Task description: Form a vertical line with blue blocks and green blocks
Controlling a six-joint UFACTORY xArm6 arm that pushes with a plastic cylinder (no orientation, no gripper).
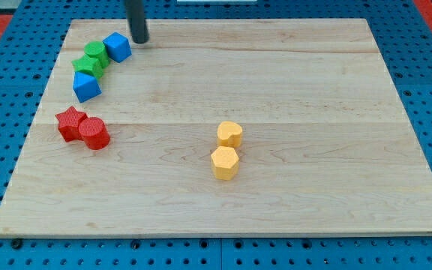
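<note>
Moving near the view's top-left, my tip (139, 41) is just right of the upper blue cube-like block (117, 46), close to touching; can't tell if there's contact. No pincer on this rig, just the straight dark rod, so nothing to open, close or hold.

Moving outward: down-left of that blue block sits a green block (95, 52), shape approx cylindrical, w/ a second green block (87, 64) right below it, the two touching. Lower blue triangular block (86, 86) ends the chain. All four curve in an arc along the left part of the light wooden desk (313, 82), not yet a straight vertical line.

Further out: red star-shaped block (70, 122) touching a red cylinder (94, 133) at mid-left; yellow heart-like block (230, 134) above a yellow hexagonal block (225, 163) near centre, well apart from the task blocks.

Step in hand, as I judge it: nudge the upper blue block left so it stands above the greens. Push slowly through its centre, short strokes, or it'll spin off the tip; avoid shoving the greens out of line, and keep clear of the red pair below
</note>
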